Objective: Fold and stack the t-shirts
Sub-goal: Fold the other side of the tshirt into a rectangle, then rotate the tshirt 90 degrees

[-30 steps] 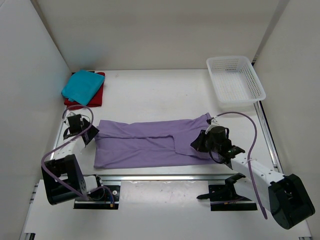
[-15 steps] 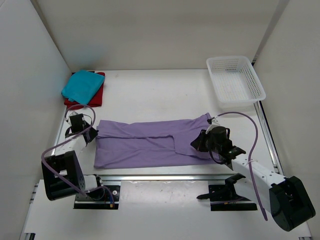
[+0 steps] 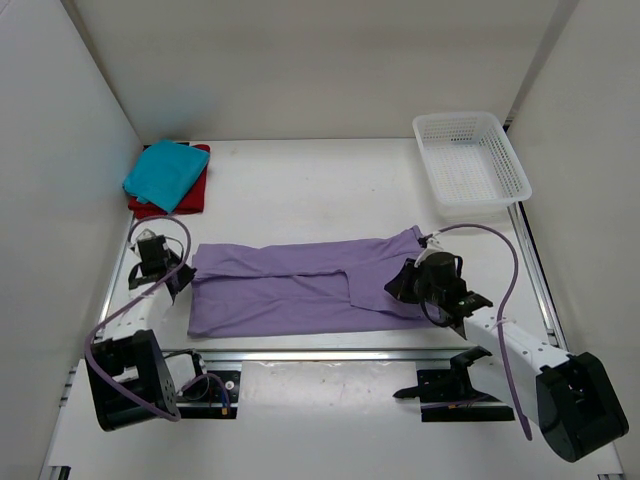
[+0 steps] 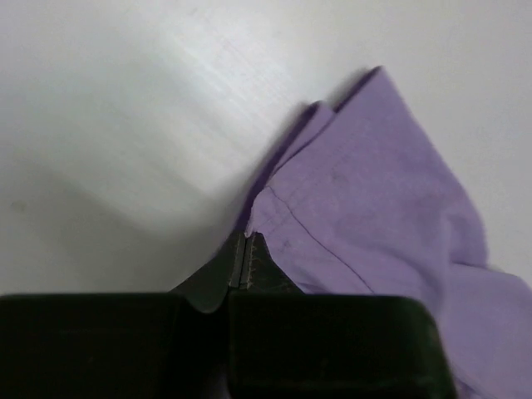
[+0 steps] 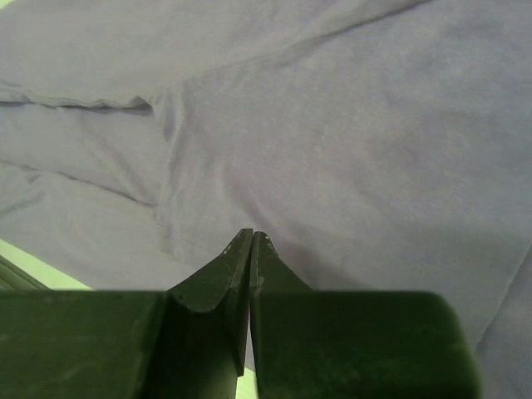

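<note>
2 grippers closed tight: left gripper (image 4: pixel 243 249) pinches shirt (image 3: pixel 290 285) hem, right gripper (image 5: pixel 251 241) on cloth, hold unclear. Should lift level, taut.

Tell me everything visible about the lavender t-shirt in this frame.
The lavender t-shirt is plain soft cloth, lying flat on the table as a long band, sides folded inward, mildly wrinkled. The left gripper is shut on its stitched left edge; the shut right gripper rests on its right end.
</note>
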`<control>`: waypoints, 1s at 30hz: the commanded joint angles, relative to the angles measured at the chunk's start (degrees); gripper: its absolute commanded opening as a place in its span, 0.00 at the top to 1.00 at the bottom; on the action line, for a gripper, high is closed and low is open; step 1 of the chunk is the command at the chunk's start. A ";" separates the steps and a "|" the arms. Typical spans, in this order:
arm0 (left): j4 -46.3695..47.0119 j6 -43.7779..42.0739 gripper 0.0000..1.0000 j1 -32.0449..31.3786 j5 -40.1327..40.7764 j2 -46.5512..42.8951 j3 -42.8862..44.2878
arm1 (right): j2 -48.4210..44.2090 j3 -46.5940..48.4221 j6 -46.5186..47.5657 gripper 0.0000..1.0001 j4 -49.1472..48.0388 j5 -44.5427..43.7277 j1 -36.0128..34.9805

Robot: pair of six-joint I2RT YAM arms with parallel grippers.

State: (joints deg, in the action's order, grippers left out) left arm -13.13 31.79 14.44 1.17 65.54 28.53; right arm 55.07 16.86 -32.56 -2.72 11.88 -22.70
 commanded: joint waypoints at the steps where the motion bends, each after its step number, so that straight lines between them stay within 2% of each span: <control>1: -2.35 -1.12 0.99 2.09 0.77 -2.34 -3.21 | 1.44 1.68 1.00 1.00 -0.36 -0.98 0.11; 2: -2.34 -0.33 0.94 2.09 0.33 -2.34 -3.66 | 1.62 2.20 0.92 1.00 -0.09 -1.33 0.20; 3: -2.08 -0.15 0.84 1.91 -0.81 -1.74 -4.10 | 1.97 2.91 1.18 1.00 0.08 -2.03 -0.32; 4: -2.08 0.02 0.79 1.91 -1.17 -0.86 -3.93 | 2.41 3.70 1.00 1.00 0.08 -2.56 -0.59; 5: -2.43 0.11 0.70 1.91 -2.04 -0.42 -3.66 | 3.02 4.14 1.35 1.00 0.43 -3.26 -0.51; 6: -2.87 0.03 0.55 2.00 -3.18 -0.24 -3.66 | 3.55 5.36 1.53 1.00 0.70 -3.87 -0.50; 7: -2.96 -0.15 0.34 2.52 -4.23 -0.41 -3.66 | 4.42 5.98 0.92 1.00 0.44 -4.32 -0.94; 9: -3.66 -0.15 0.01 3.23 -5.56 -2.42 -3.31 | 7.75 7.13 1.62 1.00 -0.26 -5.89 -1.21; 12: -3.57 -0.59 0.02 1.57 -5.83 -8.30 -1.65 | 13.99 9.85 2.15 1.00 -0.96 -8.53 -1.38; 15: -2.08 -0.33 0.01 -5.18 -6.79 -12.88 0.81 | 21.63 11.96 1.97 1.00 -2.72 -9.07 -0.77; 18: 0.03 -0.85 0.02 -13.18 -10.12 -12.02 2.66 | 31.20 18.10 1.62 1.00 -1.76 -8.19 -0.42; 19: 0.90 -0.59 0.01 -16.95 -11.44 -11.23 3.10 | 35.42 21.86 1.79 1.00 -0.89 -7.84 -0.33; 21: 3.54 -1.03 0.01 -20.49 -14.69 -9.73 2.23 | 42.53 29.69 2.06 1.00 0.87 -6.70 -0.24; 23: 6.87 1.85 0.01 -23.21 -16.89 -8.41 0.74 | 51.51 44.31 1.89 1.00 5.24 -5.82 0.89; 24: 8.36 3.00 0.01 -23.66 -17.95 -8.41 -0.83 | 57.37 48.49 2.14 0.99 6.49 -5.21 0.64; 26: 13.89 6.16 0.01 -24.98 -20.67 -8.59 -3.48 | 67.68 70.99 2.93 1.00 13.84 -2.32 2.21; 27: 14.44 6.44 0.01 -25.42 -20.77 -8.93 -4.96 | 74.68 78.08 4.33 1.00 16.84 -1.86 2.13; 28: 13.92 5.57 0.01 -25.77 -20.59 -8.76 -4.72 | 82.66 94.24 5.21 1.00 24.18 -1.16 2.22; 29: 11.65 4.43 0.02 -26.64 -20.59 -9.02 -4.02 | 86.83 113.37 7.66 1.00 33.22 0.06 2.05; 30: 9.54 3.90 0.01 -26.74 -19.98 -9.46 -3.84 | 95.75 136.28 8.55 1.00 37.22 0.25 1.52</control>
State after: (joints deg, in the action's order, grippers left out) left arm -4.12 35.62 -11.25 -16.45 57.32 24.25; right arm 138.10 108.68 -28.71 14.92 10.79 -21.26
